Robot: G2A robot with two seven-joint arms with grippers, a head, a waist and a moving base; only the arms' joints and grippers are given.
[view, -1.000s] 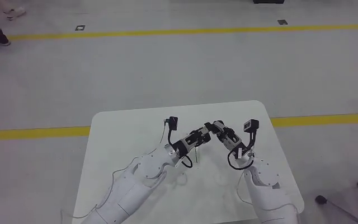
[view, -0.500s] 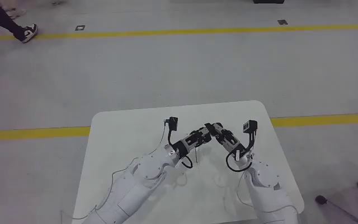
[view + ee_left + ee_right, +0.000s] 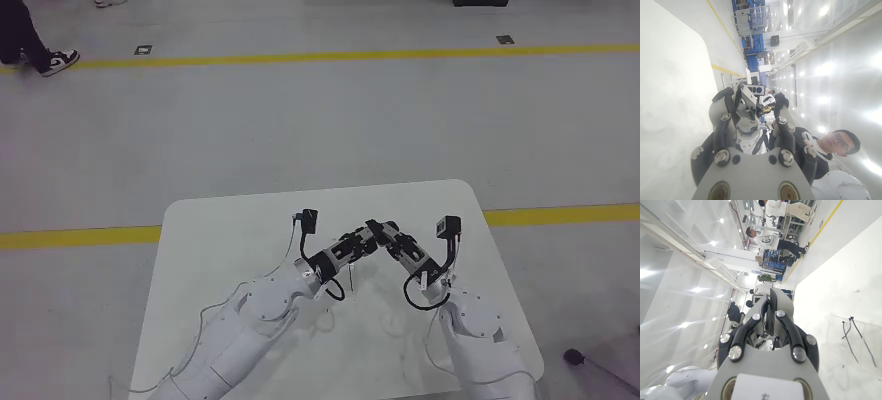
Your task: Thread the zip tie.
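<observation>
Left gripper [image 3: 362, 240] and right gripper [image 3: 388, 234] tip to tip above mid counter [image 3: 220, 260]; left jaws spread wide, facing the right gripper; right jaws pressed together, contents cannot tell; black zip ties [image 3: 847, 332] flat on the counter, nearer, apart from both

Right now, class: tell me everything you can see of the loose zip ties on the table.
The zip ties are thin black straps, plastic by the look, seemingly three, each with a small square head at one end. They lie flat on the white table, two crossing near their heads; a clear plastic bag or sheet touches them.
</observation>
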